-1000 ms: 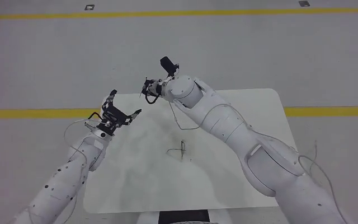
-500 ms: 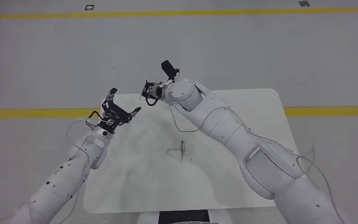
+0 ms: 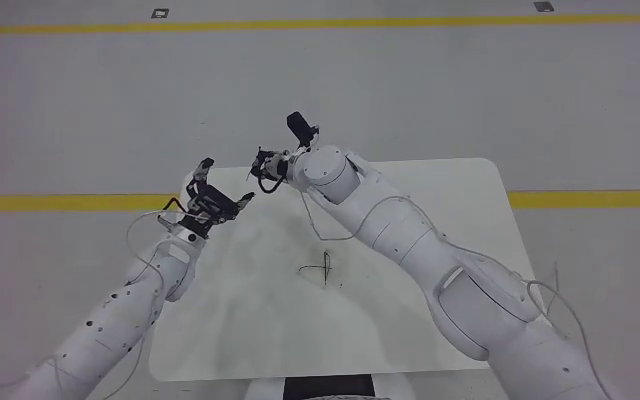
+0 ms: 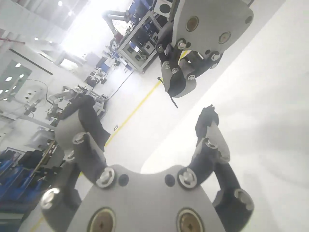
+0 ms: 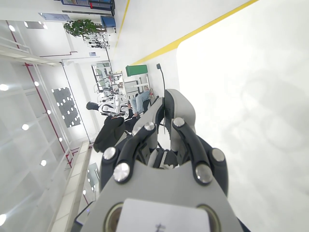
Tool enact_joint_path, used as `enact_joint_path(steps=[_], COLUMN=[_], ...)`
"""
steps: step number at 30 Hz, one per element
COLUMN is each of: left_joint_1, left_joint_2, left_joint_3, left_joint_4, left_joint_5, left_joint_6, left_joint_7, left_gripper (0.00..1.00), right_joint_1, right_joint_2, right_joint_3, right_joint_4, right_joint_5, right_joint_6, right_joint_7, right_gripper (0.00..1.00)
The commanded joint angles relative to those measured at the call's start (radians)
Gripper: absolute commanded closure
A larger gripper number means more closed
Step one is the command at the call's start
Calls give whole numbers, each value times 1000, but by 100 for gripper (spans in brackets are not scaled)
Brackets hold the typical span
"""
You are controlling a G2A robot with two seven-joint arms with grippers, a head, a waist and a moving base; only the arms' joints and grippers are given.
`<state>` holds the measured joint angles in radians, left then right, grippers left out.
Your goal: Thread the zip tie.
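My right gripper (image 3: pixel 262 166) hangs above the table's far left corner, shut on a thin black zip tie (image 5: pixel 164 83). The tie's square head (image 5: pixel 158 66) pokes out past the fingertips of the right gripper (image 5: pixel 165 95). In the left wrist view the right gripper (image 4: pixel 178 86) shows the zip tie (image 4: pixel 173 99) sticking out on both sides. My left gripper (image 3: pixel 216 197) sits just left of it, open, with nothing between its fingers. Its two fingers (image 4: pixel 209 119) point toward the held tie, a short gap away from the left gripper (image 4: pixel 144 119).
More black zip ties (image 3: pixel 322 268) lie crossed near the middle of the white table (image 3: pixel 450 200). A yellow floor line (image 3: pixel 560 198) runs behind the table.
My left gripper has drifted slightly right, closer to the right gripper. The right gripper has barely shifted and keeps its hold on the tie.
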<state>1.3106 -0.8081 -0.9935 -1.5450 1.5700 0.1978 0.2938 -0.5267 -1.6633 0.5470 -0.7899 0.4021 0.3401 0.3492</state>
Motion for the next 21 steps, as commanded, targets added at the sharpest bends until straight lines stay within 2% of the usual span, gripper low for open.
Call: enact_joint_path(steps=[1,3,9,12,16,17,21], left_joint_1=[-26,-37,-37,-47,-70,-75,-95], left_joint_2=[13,19,19,21,32,35,48], left_joint_3=[42,58,58,67,99,108,143], left_joint_4=[9,11,11,23,34,35,40], left_joint_5=[0,0,0,0,0,0,0], left_joint_6=[25,34,34,40,61,66,86], left_joint_7=[-7,7,7,12,16,16,10], left_gripper=[0,0,0,0,39,46,52], right_joint_1=[-6,-9,-9,-30,-40,-42,-52], right_joint_2=[-1,-1,-1,1,4,4,6], right_joint_3=[8,12,12,27,44,48,66], right_joint_4=[-3,-4,-4,-21,-40,-44,-64], right_joint_5=[-6,-12,-12,-20,-41,-45,-61], right_joint_6=[0,0,0,-4,0,0,0], right_joint_7=[-2,-3,-3,-20,-26,-27,-31], right_gripper=[100,100,100,100,100,100,100])
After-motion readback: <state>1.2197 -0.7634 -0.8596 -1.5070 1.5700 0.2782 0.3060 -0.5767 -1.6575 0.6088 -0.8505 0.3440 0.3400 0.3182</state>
